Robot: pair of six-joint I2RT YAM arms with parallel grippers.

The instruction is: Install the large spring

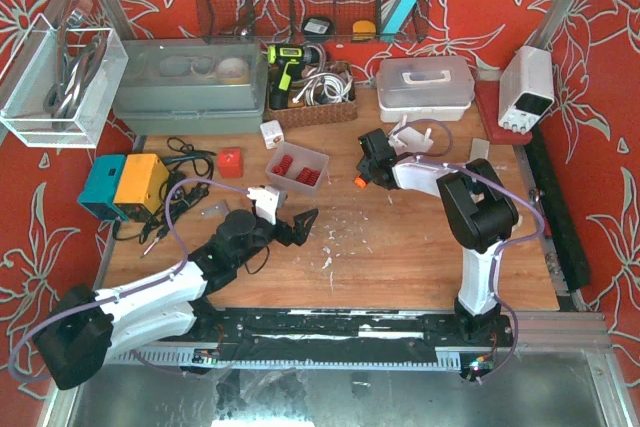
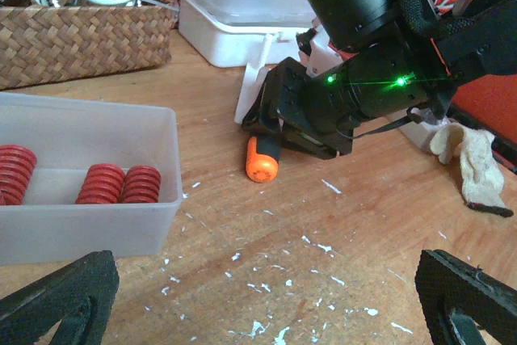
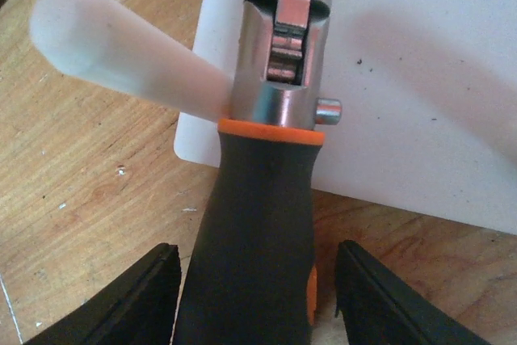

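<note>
Right of the tray (image 2: 81, 228), right gripper (image 3: 254, 252) straddles the tool (image 3: 258, 199) unclosed, a squeeze seemingly next; left gripper (image 2: 262, 280) gapes empty.

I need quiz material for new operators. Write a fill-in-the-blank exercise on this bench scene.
1. The springs lying in the translucent bin are ____ in colour.
2. The left gripper has its jaws ____, with nothing between them.
3. The right gripper straddles a tool handle that is black with ____ trim.
Missing words: red; open; orange.
</note>
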